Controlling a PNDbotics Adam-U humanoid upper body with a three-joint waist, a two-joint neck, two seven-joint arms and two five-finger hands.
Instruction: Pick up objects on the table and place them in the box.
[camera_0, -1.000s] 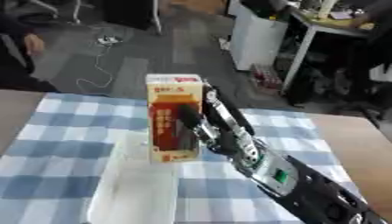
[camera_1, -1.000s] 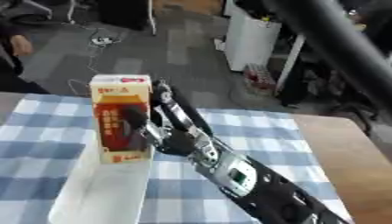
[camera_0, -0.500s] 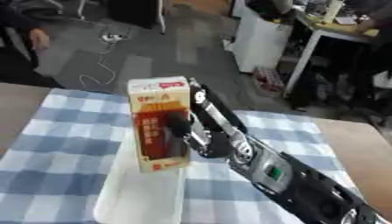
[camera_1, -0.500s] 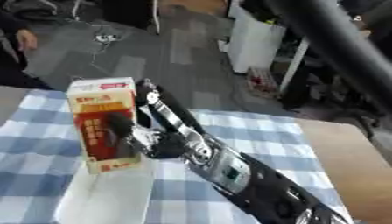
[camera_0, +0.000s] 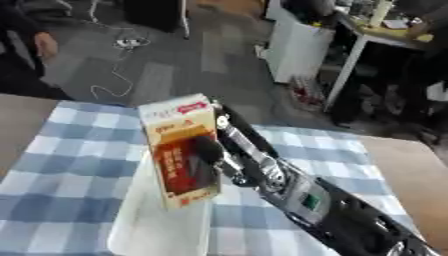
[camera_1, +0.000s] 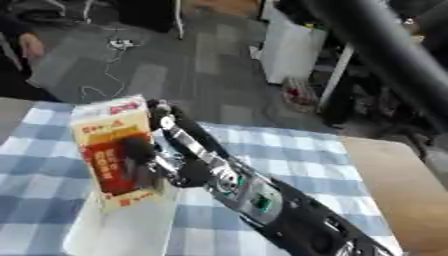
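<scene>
One carton (camera_0: 181, 150) sits left of centre, clasped from its right by the right hand (camera_0: 229, 150), thumb across its front, above the white box (camera_0: 149, 230).

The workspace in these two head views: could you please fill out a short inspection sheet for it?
Surface: table under a blue-and-white checked cloth.
Job's things: carton, cream and orange-red, held tilted over the white box.
Clutter: nothing seen.
Hands: right hand curled round the carton, thumb across its front; left hand not in view.
Cables: a thin cable lies loose on the floor beyond the table.
Surroundings: grey floor, white bin, desk legs at the far right.
</scene>
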